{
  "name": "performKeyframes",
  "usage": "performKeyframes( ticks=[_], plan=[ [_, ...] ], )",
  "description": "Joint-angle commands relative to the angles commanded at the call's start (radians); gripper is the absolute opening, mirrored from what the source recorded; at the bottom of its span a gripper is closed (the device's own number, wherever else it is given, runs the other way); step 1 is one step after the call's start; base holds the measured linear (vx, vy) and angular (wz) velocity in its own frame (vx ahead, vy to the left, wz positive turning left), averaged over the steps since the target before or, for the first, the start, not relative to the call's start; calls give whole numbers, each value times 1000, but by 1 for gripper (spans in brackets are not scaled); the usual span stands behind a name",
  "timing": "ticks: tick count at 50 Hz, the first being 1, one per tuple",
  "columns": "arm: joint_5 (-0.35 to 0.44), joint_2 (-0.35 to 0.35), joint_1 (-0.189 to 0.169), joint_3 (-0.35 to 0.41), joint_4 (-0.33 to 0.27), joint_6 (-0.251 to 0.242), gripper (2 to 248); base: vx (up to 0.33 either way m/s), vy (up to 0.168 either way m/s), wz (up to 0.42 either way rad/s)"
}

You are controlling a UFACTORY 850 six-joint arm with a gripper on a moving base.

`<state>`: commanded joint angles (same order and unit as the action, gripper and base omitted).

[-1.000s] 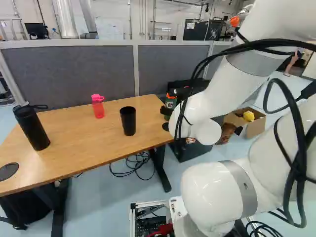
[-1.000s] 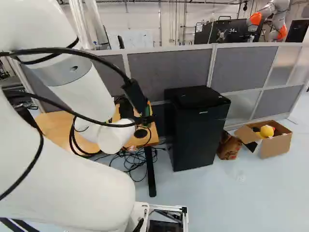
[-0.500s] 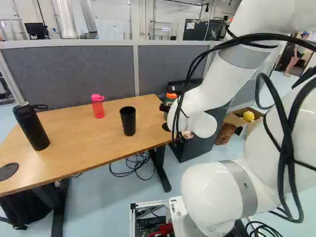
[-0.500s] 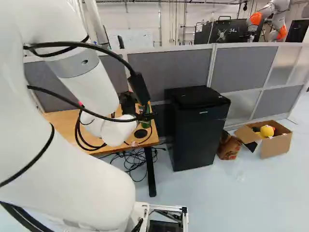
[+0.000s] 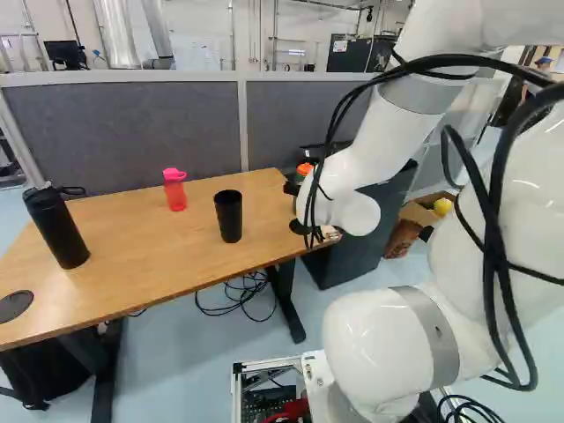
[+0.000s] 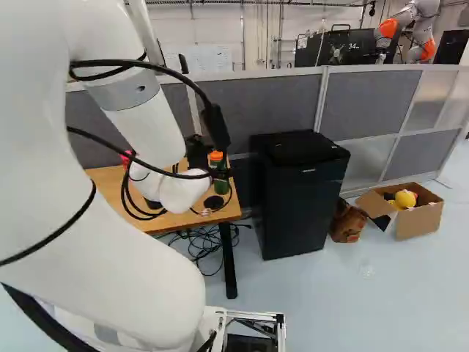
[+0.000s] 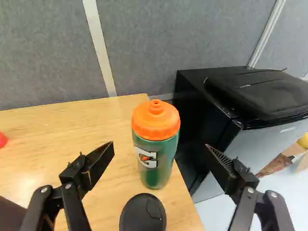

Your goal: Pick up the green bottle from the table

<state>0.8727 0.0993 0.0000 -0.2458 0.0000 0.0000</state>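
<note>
1. In the left base view, a black flask [image 5: 55,226] stands on the wooden table [image 5: 132,264].
2. Next come a pink bottle [image 5: 174,189] and a black cup [image 5: 228,216].
3. The black gripper [image 6: 196,152] is partly hidden by the white arm [image 6: 135,128]. In the wrist view, the gripper [image 7: 160,146] has its two fingers spread wide.
4. The green bottle [image 7: 156,166], with an orange lid [image 7: 156,120], stands upright near the table's edge, ahead of the gripper and centred between the fingers, touching neither. Its label [image 7: 147,156] is white with an orange mark. A black disc [image 7: 143,214] lies near its base.
5. A black fridge [image 6: 300,198] bears small, pale print.
6. An open box [image 6: 418,220] sits on the floor [image 6: 381,293].
</note>
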Motion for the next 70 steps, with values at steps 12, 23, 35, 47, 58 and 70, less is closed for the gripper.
performKeyframes(
  ticks=[12, 23, 35, 47, 58, 70],
  plan=[
    [0, -72, 0, -43, 0, 0, 247, 0, 0, 0],
    [0, -134, 0, -75, 0, 0, 247, 0, 0, 0],
    [0, -171, 1, -92, 0, 0, 247, 0, 0, 0],
    [0, -175, 3, -93, 0, 0, 247, 0, 0, 0],
    [0, -175, 5, -93, 0, 0, 247, 0, 0, 0],
    [0, -175, 5, -93, 0, 0, 185, 0, 0, 0]
  ],
)
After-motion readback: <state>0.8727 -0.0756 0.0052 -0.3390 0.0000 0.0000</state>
